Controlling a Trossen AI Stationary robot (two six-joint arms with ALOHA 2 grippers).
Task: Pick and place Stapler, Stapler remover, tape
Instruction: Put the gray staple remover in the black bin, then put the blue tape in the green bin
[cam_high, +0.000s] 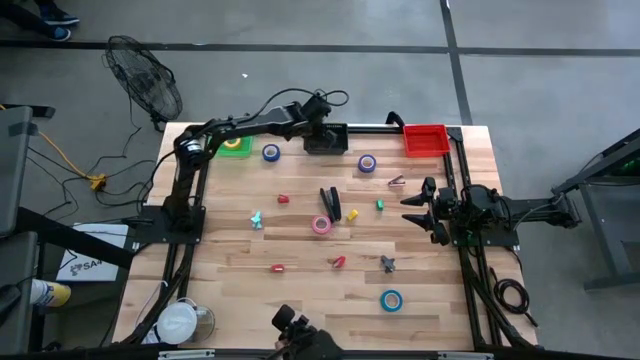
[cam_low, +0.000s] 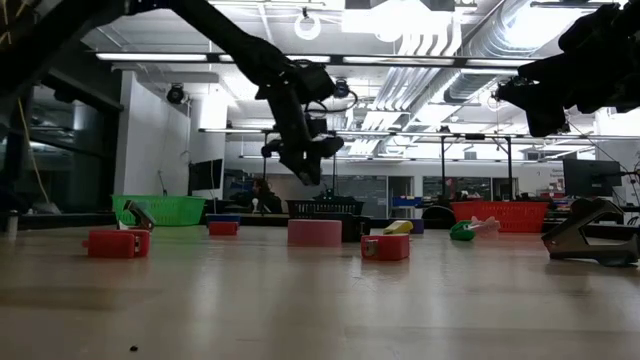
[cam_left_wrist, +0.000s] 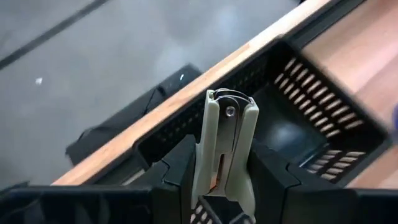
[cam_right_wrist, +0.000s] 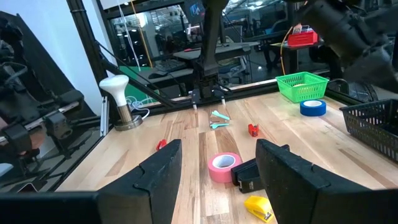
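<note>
My left gripper (cam_high: 322, 128) hangs over the black basket (cam_high: 326, 139) at the far edge, shut on a small pale staple remover. In the low view it hangs high above the table (cam_low: 305, 160). A black stapler (cam_high: 330, 203) lies mid-table beside the pink tape (cam_high: 321, 225). Blue tape (cam_high: 271, 153), purple tape (cam_high: 367, 163) and teal tape (cam_high: 391, 300) lie flat on the table, and yellow tape (cam_high: 234, 143) lies in the green basket. My right gripper (cam_high: 418, 208) waits open at the right side, facing the pink tape (cam_right_wrist: 224, 165). My left gripper pinches the pale staple remover between its two fingers (cam_left_wrist: 180, 168), one on each long side of the body (cam_left_wrist: 214, 168). The staple remover lies along the fingers, and its riveted end (cam_left_wrist: 231, 111) sticks out beyond them. It is lifted clear above the black basket's floor (cam_left_wrist: 292, 134).
A red basket (cam_high: 424, 138) stands at the far right and a green basket (cam_high: 236, 148) at the far left. Small red, yellow, green and teal bits and a grey metal piece (cam_high: 387, 263) are scattered mid-table. A white-capped can (cam_high: 182, 322) stands at the near left corner.
</note>
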